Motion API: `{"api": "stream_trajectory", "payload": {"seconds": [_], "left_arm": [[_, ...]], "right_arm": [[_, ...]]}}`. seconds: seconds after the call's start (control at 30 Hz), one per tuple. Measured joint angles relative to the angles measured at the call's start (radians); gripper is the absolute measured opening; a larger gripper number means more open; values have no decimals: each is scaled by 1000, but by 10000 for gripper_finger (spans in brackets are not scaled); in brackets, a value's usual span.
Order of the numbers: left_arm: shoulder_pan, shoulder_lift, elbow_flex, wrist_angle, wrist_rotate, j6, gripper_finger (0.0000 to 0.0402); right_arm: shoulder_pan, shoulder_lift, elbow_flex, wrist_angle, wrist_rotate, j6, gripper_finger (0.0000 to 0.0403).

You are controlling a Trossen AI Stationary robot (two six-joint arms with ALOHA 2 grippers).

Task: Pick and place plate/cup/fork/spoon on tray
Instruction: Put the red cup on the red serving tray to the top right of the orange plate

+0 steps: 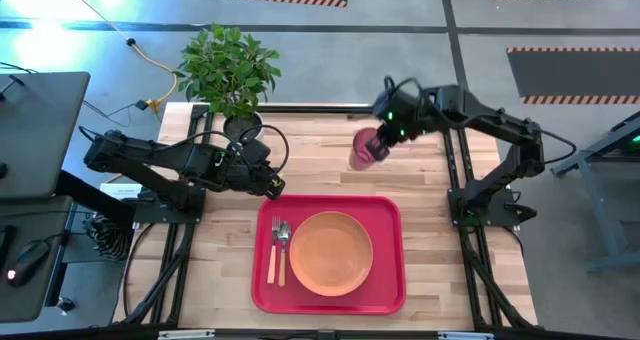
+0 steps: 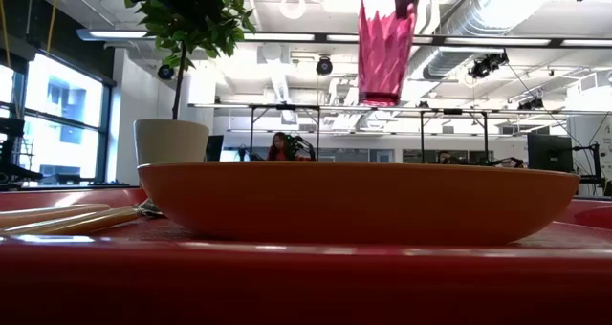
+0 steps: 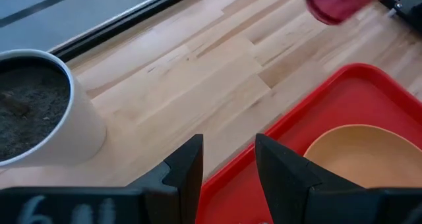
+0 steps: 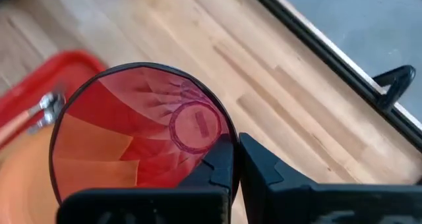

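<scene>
The pink-red cup (image 1: 366, 148) hangs from my right gripper (image 1: 386, 138) above the bare wood, beyond the red tray's (image 1: 392, 280) far right corner. In the low view the cup (image 2: 384, 43) hangs high above the orange plate (image 2: 354, 201). The plate (image 1: 331, 252) rests flat in the tray's middle. The fork and spoon (image 1: 279, 250) lie side by side in the tray, left of the plate. My left gripper (image 1: 274, 186) is open and empty, high over the tray's far left corner (image 3: 343, 95). My right gripper holds the cup by its rim (image 4: 221, 135), one finger (image 4: 219, 166) inside the cup and the other (image 4: 267, 174) outside. The fingers come from above, pointing down. The cup hangs upright below them, mouth up, lifted clear of the table.
A white plant pot (image 1: 240, 126) with a leafy plant stands at the table's far edge, left of centre, close to my left gripper; it also shows in the left wrist view (image 3: 39, 112). Bare wood lies between the pot, the cup and the tray.
</scene>
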Motion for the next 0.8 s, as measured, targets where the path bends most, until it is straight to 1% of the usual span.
{"api": "stream_trajectory", "payload": {"seconds": [0.13, 0.23, 0.3, 0.57, 0.8], "left_arm": [[0, 0, 0, 0, 12, 1, 129], [-3, 0, 0, 0, 12, 3, 129], [-9, 0, 0, 0, 12, 11, 129], [-45, 0, 0, 0, 12, 41, 129], [-65, 0, 0, 0, 12, 59, 129]], "right_arm": [[120, 2, 0, -64, 71, 67, 0], [201, 11, -1, -114, 101, 133, 0], [252, 6, -24, -115, 127, 194, 0], [425, -44, -247, -102, 145, 483, 0], [522, -103, -429, 1, 144, 699, 0]]}}
